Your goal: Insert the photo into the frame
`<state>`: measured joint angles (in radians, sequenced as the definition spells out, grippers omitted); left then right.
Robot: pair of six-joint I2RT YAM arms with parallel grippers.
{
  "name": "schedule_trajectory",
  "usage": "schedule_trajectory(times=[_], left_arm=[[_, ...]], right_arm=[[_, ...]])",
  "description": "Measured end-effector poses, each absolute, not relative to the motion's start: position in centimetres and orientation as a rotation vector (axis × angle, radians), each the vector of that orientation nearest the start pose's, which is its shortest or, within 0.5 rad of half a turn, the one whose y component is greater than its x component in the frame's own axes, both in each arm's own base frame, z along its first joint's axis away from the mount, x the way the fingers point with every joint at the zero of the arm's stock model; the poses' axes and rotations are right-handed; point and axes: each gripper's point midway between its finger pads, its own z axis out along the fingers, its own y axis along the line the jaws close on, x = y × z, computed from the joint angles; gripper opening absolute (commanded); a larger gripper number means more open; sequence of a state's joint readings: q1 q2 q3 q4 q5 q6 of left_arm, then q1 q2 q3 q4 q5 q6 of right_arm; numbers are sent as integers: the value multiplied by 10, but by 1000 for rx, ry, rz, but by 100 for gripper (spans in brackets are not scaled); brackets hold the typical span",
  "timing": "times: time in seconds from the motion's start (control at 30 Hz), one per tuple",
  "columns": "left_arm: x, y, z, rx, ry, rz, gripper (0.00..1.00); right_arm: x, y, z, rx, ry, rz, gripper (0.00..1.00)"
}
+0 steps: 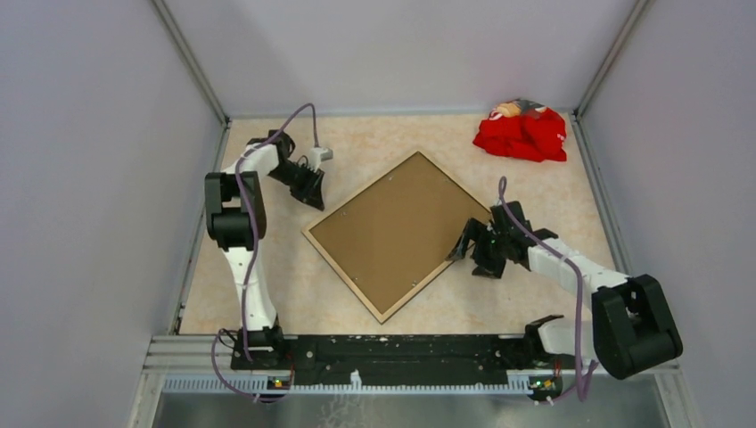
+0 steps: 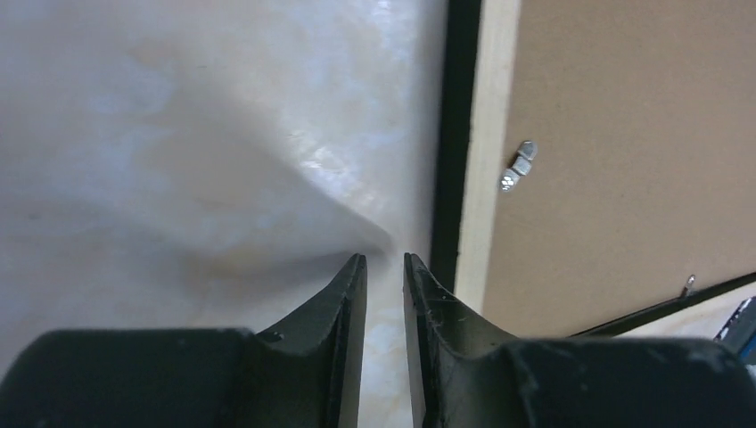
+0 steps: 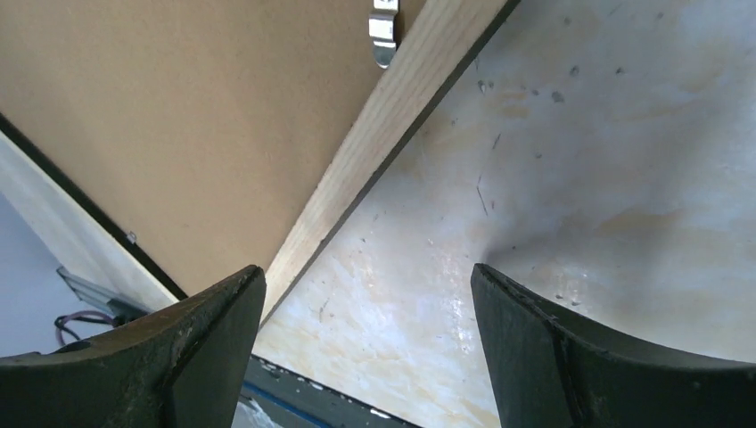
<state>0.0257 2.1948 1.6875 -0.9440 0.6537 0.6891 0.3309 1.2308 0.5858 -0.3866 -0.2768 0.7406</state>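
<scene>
The frame (image 1: pixel 360 193) lies face down as a diamond in the middle of the table, its tan wood back up and a brown backing board (image 1: pixel 397 232) inside it. The photo is hidden. My left gripper (image 1: pixel 316 201) hangs over bare table just off the frame's upper-left side. Its jaws stand only a narrow gap apart with nothing between them (image 2: pixel 385 259), and the frame's rim (image 2: pixel 486 178) is just to their right. My right gripper (image 1: pixel 462 242) is open at the frame's right corner. It straddles bare table (image 3: pixel 367 272) beside the wooden rim (image 3: pixel 374 152).
A crumpled red cloth (image 1: pixel 521 134) sits at the back right corner. Grey walls close in three sides. The black base rail (image 1: pixel 392 352) runs along the near edge. Metal clips (image 3: pixel 385 36) and a small fitting (image 2: pixel 517 167) stick up from the frame's back.
</scene>
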Motion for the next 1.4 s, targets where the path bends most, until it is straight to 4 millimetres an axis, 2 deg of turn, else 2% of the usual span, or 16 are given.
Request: schedule_trajectory(times=[0.07,0.2,0.3,0.4,0.53,0.63,0.7,0.77,0.87,0.97,1.07,1.13,1.23,1.4], left_arm=[[406,-83,29,947,2519,-835,27],[382,-96,27,1003,2502,-886,24],[360,-103,26,1047,2488,-935,24],[336,-108,25,1119,2473,-948,24],[283,-123,22,1233,2503,-1045,26],[247,-139,21,1281,2537,-1188,27],[236,-146,21,1287,2549,-1251,28],[234,-148,22,1258,2550,-1293,32],[244,-141,25,1173,2547,-1316,37],[259,-135,31,1118,2521,-1304,43],[262,-134,33,1081,2514,-1320,42],[259,-136,33,1070,2522,-1331,41],[256,-138,31,1042,2541,-1346,41],[255,-144,36,997,2523,-1404,43]], right_arm=[[213,157,39,478,2711,744,85],[226,168,38,481,2689,807,85],[247,174,40,475,2672,825,85],[267,172,41,503,2675,811,85],[306,162,42,495,2637,735,85],[330,155,44,468,2614,671,84],[336,154,49,448,2607,648,84],[339,153,56,434,2587,632,83],[335,151,71,421,2553,604,82],[325,158,101,370,2481,587,81],[309,182,131,289,2404,652,80],[294,206,142,216,2368,729,79],[268,245,136,108,2384,832,78],[231,305,104,-67,2472,934,77]])
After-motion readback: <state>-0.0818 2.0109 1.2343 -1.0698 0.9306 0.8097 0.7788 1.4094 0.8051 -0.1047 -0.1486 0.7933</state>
